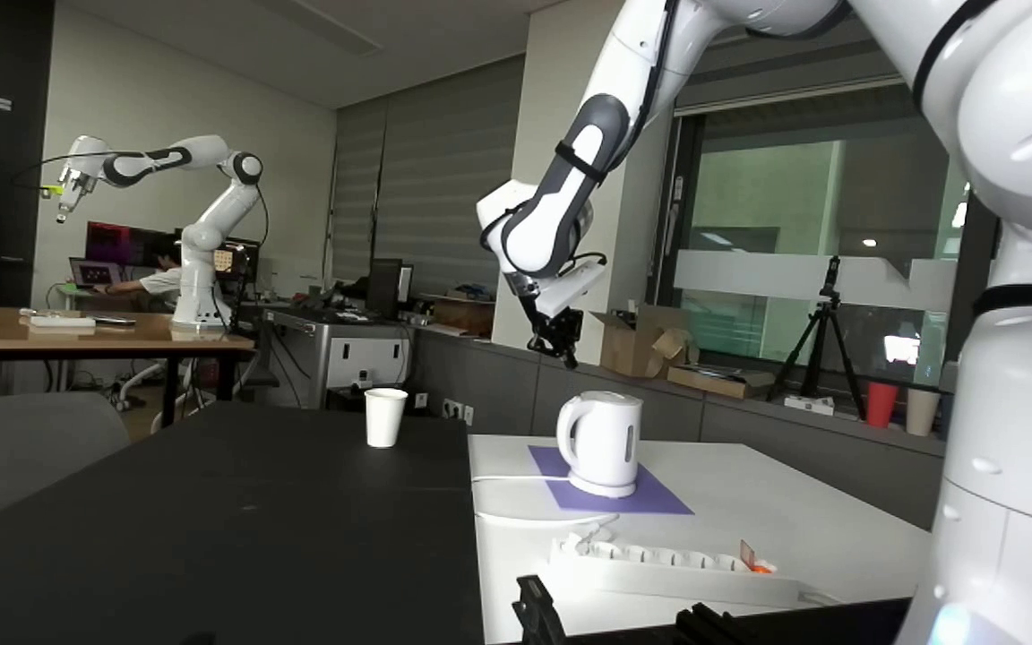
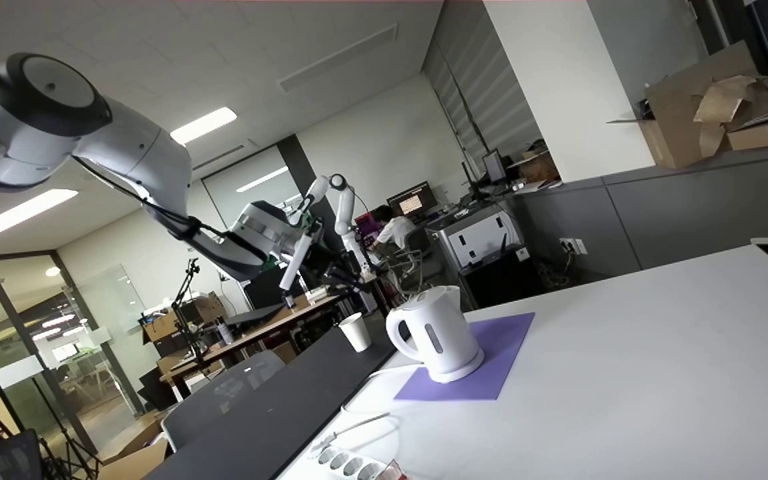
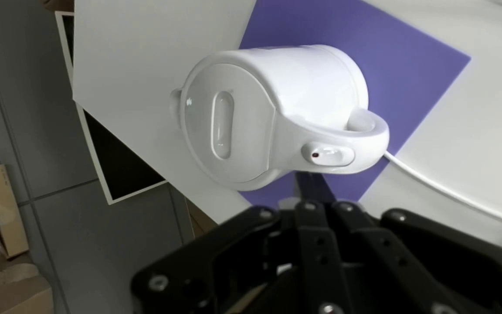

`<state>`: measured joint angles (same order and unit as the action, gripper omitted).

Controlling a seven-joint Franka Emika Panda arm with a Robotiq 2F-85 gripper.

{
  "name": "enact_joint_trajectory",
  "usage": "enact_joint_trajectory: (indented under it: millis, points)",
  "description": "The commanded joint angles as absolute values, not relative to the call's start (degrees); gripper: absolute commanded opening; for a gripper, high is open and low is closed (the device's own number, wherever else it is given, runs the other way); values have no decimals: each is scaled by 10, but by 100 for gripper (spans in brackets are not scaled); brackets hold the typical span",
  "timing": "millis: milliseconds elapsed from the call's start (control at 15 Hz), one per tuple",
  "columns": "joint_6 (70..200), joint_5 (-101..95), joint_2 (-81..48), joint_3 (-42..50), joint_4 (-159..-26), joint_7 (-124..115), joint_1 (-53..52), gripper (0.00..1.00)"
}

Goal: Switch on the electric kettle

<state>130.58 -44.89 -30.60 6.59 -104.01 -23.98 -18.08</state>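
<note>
The white electric kettle [image 1: 606, 443] stands upright on a purple sheet [image 1: 659, 497] on the white table. It also shows in an exterior view [image 2: 441, 340] and, from above, in the wrist view [image 3: 316, 83]. Its loop handle carries a small oval switch [image 3: 328, 155] with a dark red mark at one end. My gripper [image 3: 311, 176] is shut with its fingers together and nothing between them. Its tips appear just beside the handle's top edge in the wrist view. In both exterior views the gripper [image 1: 567, 356] [image 2: 357, 285] hangs in the air above the kettle, apart from it.
A white power strip [image 1: 677, 573] lies at the near side of the white table, with white cords [image 1: 516, 478] beside it. A white cup [image 1: 383, 417] stands on the adjoining black table [image 1: 238, 511]. Cardboard boxes [image 1: 637, 345] stand on the ledge by the window.
</note>
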Motion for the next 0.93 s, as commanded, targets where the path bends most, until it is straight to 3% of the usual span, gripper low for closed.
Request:
enact_joint_trajectory:
  millis: [0,867]
  points:
    - [1297,-459,-230,46,-1100,-246,-163,0]
    - [1294,-448,-168,10,-1147,-226,-114,0]
